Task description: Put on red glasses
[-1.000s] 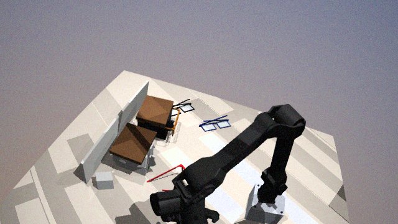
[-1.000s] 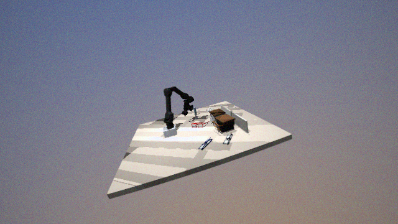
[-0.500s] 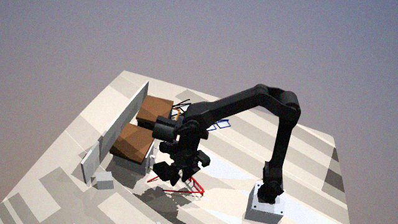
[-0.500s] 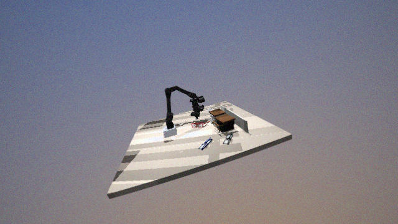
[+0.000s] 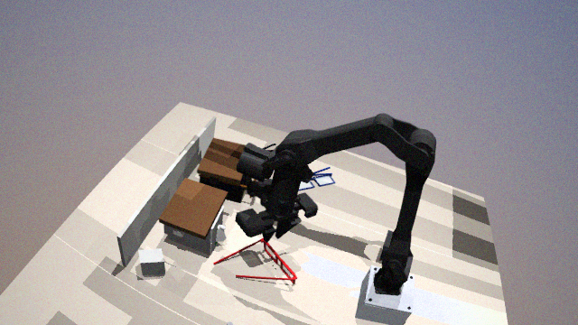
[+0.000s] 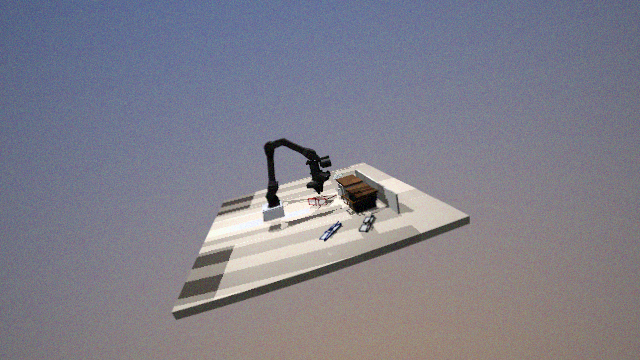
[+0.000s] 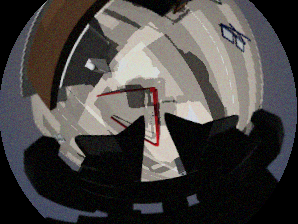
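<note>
Pale tabletop [image 5: 429,208] [image 6: 280,270] [image 7: 175,55] carries red glasses [image 5: 264,277] [image 6: 310,202] [image 7: 158,120] near the parted, empty claw [image 5: 273,236] [image 6: 319,191] [image 7: 154,116], blue pair [image 5: 324,181] [image 6: 330,231] [image 7: 234,36] partly hidden from above.

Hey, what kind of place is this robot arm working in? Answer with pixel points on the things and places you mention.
Probably an eyewear display or a test bench made up like one: red glasses [image 5: 281,262] [image 7: 157,120] and blue glasses [image 5: 324,181] [image 6: 330,231] [image 7: 234,37] lie on the tabletop, near two brown-topped display heads.
</note>
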Motion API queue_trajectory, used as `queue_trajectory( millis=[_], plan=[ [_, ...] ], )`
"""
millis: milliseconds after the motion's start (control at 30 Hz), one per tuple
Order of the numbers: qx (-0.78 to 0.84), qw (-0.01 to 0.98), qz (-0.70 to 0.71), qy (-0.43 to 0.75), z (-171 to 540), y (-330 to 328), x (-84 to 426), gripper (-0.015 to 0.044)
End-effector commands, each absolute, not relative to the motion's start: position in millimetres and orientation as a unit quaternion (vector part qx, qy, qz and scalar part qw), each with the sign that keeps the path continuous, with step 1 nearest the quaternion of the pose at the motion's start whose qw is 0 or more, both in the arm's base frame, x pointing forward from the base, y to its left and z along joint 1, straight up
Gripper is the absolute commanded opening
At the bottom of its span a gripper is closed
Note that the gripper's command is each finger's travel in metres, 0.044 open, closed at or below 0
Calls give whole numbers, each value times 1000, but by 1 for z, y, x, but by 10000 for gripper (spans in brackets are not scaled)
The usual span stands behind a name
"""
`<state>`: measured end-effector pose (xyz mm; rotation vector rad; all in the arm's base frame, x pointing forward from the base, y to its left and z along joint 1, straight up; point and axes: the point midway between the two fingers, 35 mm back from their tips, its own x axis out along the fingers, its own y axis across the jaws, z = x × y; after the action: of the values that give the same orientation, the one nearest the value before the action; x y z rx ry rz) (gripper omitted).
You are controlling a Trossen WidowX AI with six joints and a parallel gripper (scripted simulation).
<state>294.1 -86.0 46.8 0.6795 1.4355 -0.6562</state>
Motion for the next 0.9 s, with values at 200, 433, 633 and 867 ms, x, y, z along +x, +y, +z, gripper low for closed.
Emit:
queue_trajectory(
  millis=[200,433,633,867],
  plan=[
    [296,653,-291,634,47,-89,293,120],
    [296,653,-291,634,38,-89,293,120],
    [296,653,-291,634,28,-90,293,120],
    [296,653,-291,634,17,-92,293,120]
  ],
)
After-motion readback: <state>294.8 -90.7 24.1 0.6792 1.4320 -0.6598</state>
